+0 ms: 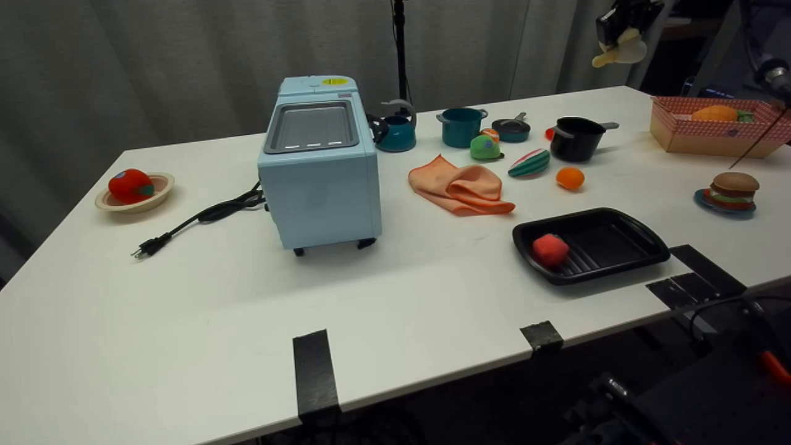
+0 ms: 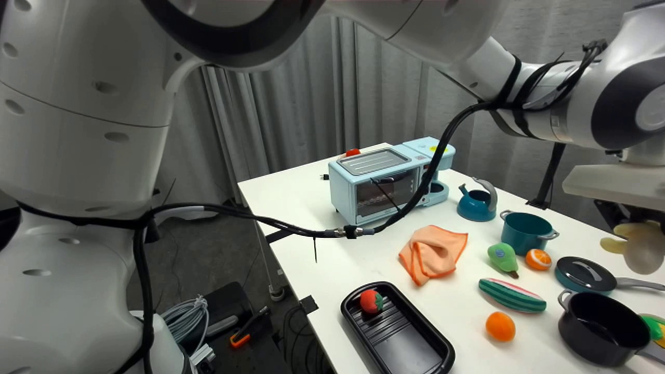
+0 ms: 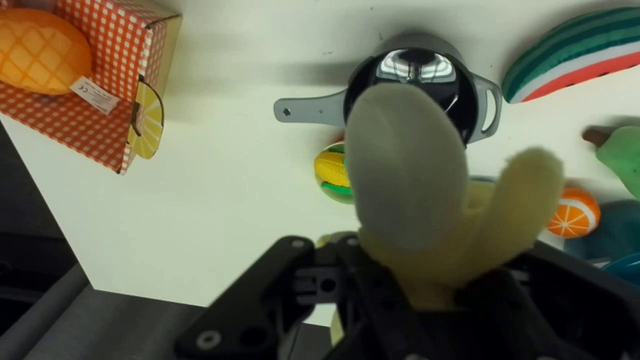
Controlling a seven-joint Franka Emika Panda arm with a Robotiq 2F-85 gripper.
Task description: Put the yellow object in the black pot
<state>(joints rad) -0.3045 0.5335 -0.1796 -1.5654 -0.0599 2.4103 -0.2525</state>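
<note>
Holds one pale yellow-and-white, banana-shaped plush toy (image 3: 415,200), clamped in the black two-fingered gripper (image 3: 435,292), above the flat white table (image 1: 432,278). Includes one round, glossy, grey-handled black pot (image 1: 575,142), upright on the table.

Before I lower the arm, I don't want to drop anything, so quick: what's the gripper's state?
Gripper: closed, holding the yellow peeled toy banana up in the air.
</note>
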